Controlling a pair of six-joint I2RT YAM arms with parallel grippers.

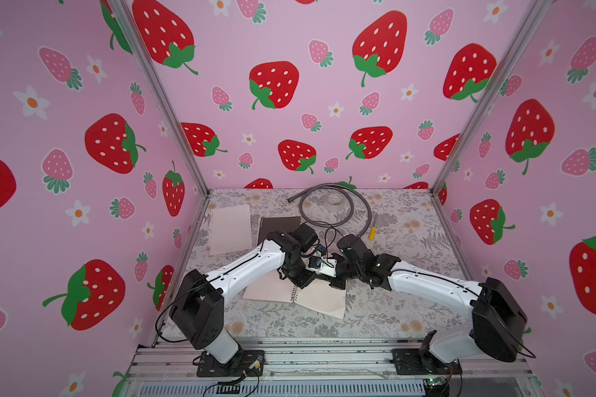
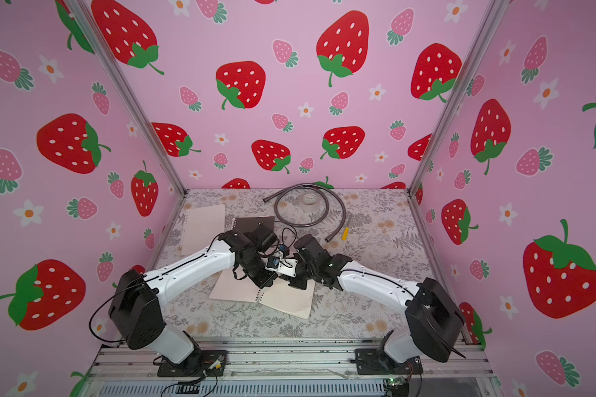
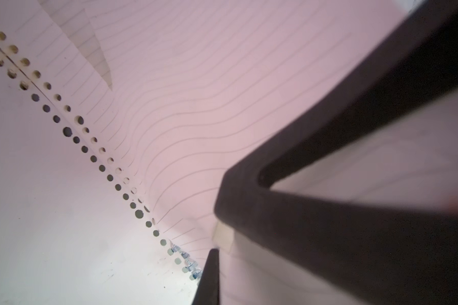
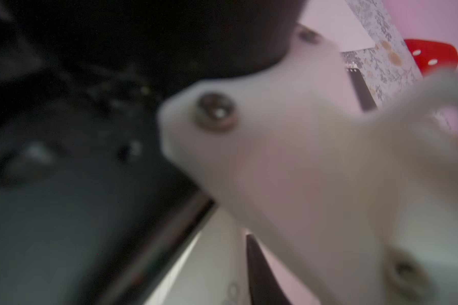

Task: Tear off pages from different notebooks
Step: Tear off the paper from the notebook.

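The left gripper (image 3: 216,245) has its jaws together, tips down on a lined page (image 3: 196,105) close to the coil (image 3: 187,260); whether they pinch the sheet or only press it I cannot tell. The right gripper (image 1: 338,284) sits just beside it over the same sheet. The right gripper's camera is blocked and the top views hide its tips, so I cannot tell whether it is apart or together. The page buckles in waves, and a tear (image 3: 98,63) shows beside the punched holes (image 3: 78,120) at the far end of the binding. It belongs to the open notebook (image 1: 324,302), lying flat near the front middle of the table (image 1: 410,309). Farther back on the left lie the closed dark notebook (image 1: 277,225) and, just beside it, 1 loose page (image 1: 229,228).

Judging by this, 1 sheet is off and the 2nd is mid-tear. The next move calls for a steady pull away from the coil, with the notebook pinned so it does not slide.
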